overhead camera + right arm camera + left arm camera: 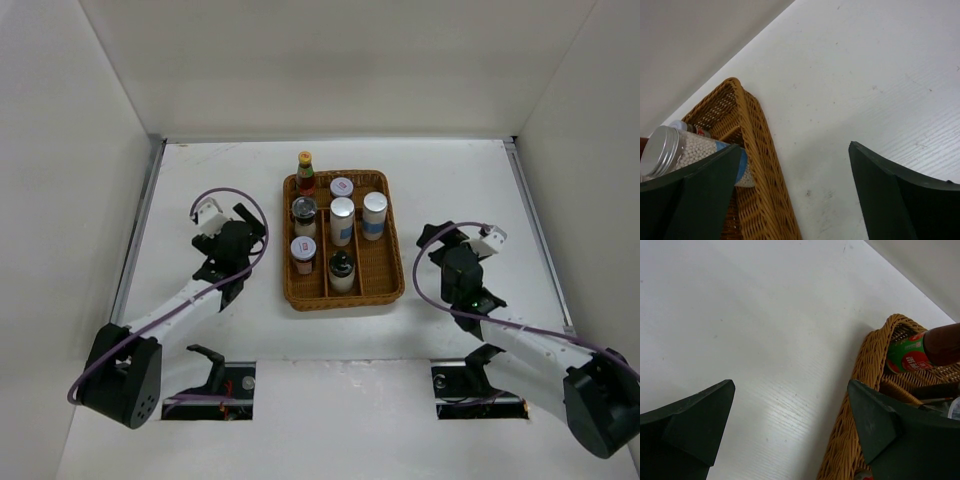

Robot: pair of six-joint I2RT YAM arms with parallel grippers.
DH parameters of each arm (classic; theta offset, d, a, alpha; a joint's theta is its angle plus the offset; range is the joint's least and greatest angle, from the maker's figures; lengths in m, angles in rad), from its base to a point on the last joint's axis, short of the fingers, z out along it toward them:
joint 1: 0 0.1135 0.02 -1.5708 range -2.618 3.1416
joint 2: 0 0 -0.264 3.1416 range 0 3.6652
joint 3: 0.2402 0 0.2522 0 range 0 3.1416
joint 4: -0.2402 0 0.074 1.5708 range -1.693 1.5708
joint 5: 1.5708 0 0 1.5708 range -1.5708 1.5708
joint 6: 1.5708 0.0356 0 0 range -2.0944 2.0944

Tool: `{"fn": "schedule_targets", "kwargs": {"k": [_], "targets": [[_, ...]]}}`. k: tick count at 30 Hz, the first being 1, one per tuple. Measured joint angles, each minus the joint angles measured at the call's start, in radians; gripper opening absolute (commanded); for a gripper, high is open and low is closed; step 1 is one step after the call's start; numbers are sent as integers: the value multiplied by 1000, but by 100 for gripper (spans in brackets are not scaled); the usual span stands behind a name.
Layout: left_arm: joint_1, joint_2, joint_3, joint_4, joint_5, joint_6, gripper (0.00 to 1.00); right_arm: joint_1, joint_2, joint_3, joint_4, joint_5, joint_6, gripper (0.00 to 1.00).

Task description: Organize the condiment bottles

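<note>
Worktop (450, 180): white, walled on three sides. Wicker tray (344, 303) sits mid-worktop and has three long compartments and a crosswise one at the far end. All seven condiment bottles stand upright inside it. Left hand (790, 385) is spread wide and holds nothing, low beside the tray's left wall. Right hand (795, 146) is equally wide and empty, off the tray's right wall. One tall white canister (375, 215) is alone in the right compartment, the other (342, 222) in the middle one. Red sauce bottle (305, 172) is at the left end of the far compartment, black bottle (342, 270) at the near end of the middle. Short jars: two on the left (304, 215) (303, 255), one far middle (342, 188). Judgement: sorting looks essentially done. Risk: either hand swinging inward while low could clip the rim, shove the tray and topple the tall canisters.
</note>
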Motion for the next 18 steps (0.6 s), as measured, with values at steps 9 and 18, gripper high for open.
{"fn": "schedule_targets", "kwargs": {"k": [9, 18], "targets": [[0, 5, 1, -3, 15, -3, 100, -15, 24, 0, 21, -69, 23, 35], [7, 43, 15, -8, 42, -3, 100, -31, 43, 0, 37, -124, 31, 73]]}}
